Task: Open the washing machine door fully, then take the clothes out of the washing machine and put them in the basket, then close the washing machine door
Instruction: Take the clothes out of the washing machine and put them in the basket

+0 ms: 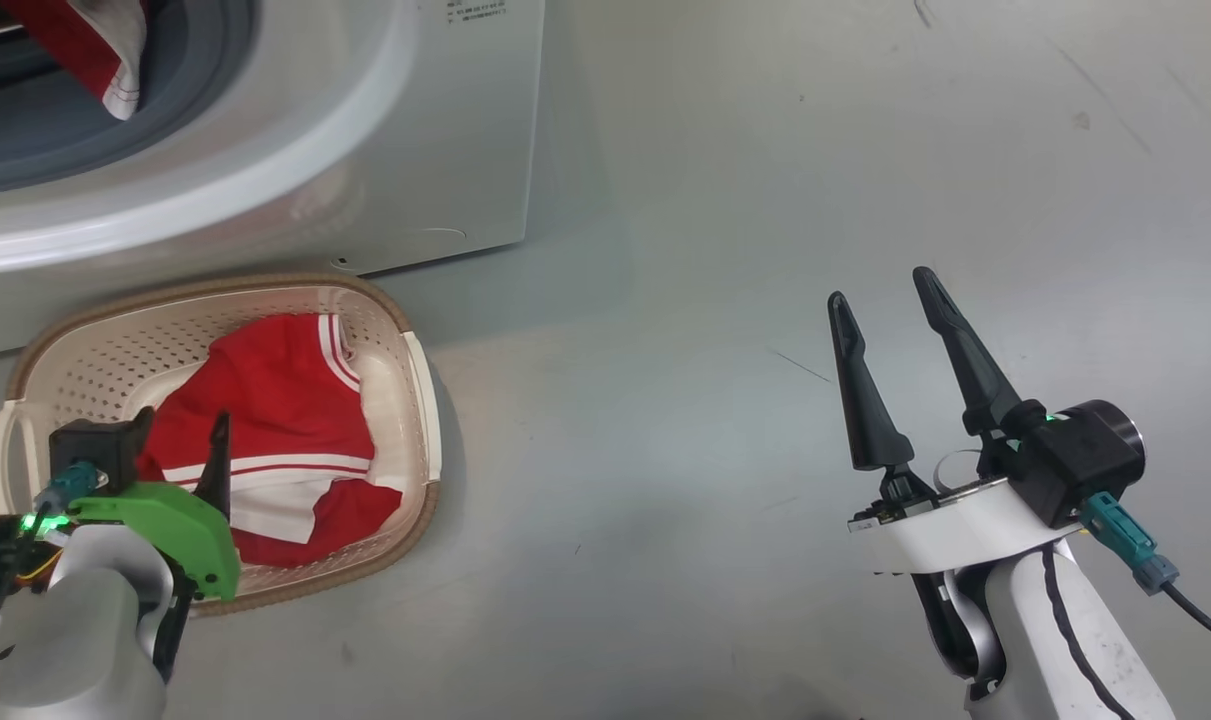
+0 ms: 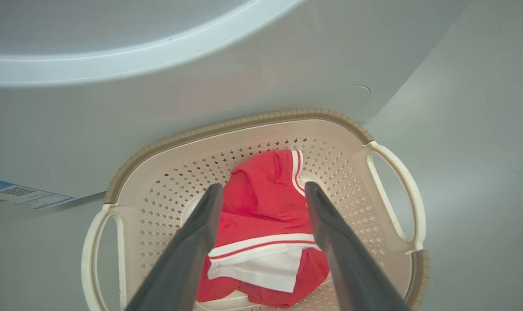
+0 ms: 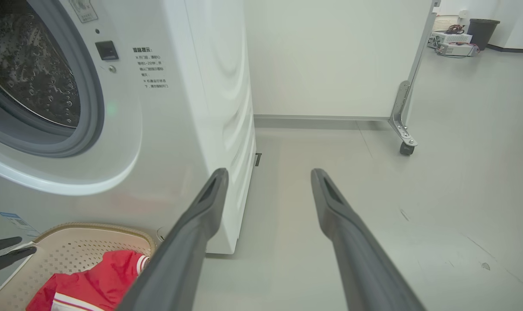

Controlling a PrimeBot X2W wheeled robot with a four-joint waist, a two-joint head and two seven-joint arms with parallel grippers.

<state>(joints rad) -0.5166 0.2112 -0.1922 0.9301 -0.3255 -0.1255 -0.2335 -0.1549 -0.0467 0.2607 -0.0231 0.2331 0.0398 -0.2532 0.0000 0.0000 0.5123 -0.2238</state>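
While our left gripper (image 2: 263, 190) hangs over the basket (image 1: 420, 380), its two fingers stand well apart. The red garment (image 1: 275, 420) with white stripes lies loose inside the basket beneath them, so it's not pinched. The basket sits on the floor (image 1: 765, 200) just beside the front of the washing machine (image 1: 445, 130), below the round opening. In the left wrist view, the blue sticker (image 2: 21, 195) is off to one side on the machine's front.

Up in the opening we can see a second red piece (image 1: 90, 50) with white trim, hanging down in front of the grey seal (image 1: 200, 70). From the right wrist view we get a look at the dimpled steel drum (image 3: 28, 73) too.

Our right gripper (image 1: 880, 285) is way over on the other side, above bare floor and well apart from the basket and the machine. Its fingers are spread wide with just floor between them. A wheeled partition (image 3: 330, 56) stands off behind the machine.
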